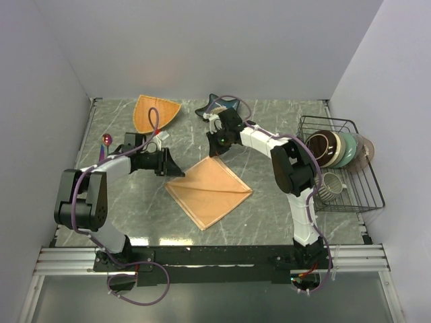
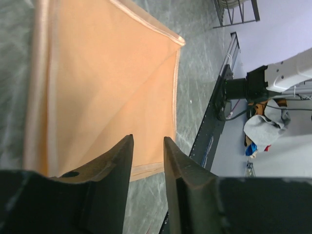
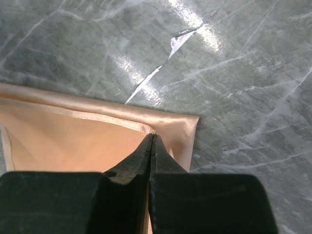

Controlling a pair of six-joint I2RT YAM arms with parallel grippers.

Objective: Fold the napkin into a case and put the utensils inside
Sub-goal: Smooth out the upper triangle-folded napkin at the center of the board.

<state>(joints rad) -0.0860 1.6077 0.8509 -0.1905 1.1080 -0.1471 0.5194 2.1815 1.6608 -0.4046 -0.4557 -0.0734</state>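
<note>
- The napkin (image 1: 209,192) lies flat on the desk (image 1: 269,215) at the centre of the top view, set as a diamond with a crease running across it from corner to corner.
- The right tool (image 3: 152,136) has its jaws pressed together, tips at the hem by the napkin's upper corner; I cannot tell whether a layer is caught.
- The left tool (image 2: 147,139) hangs over the left corner, its jaws parted and holding nothing.
- To fold well, I judge each tool should pinch only the top layer at the hem and lift low, keeping the edges aligned.
- The spoon (image 1: 106,139) lies at the left edge, well apart from the cloth.
- The wire rack (image 1: 374,192) at right holds bowls (image 1: 323,147) standing on edge and a mug (image 1: 331,185).
- The orange fan-shaped dish (image 1: 156,112) at upper left shows nothing inside.
</note>
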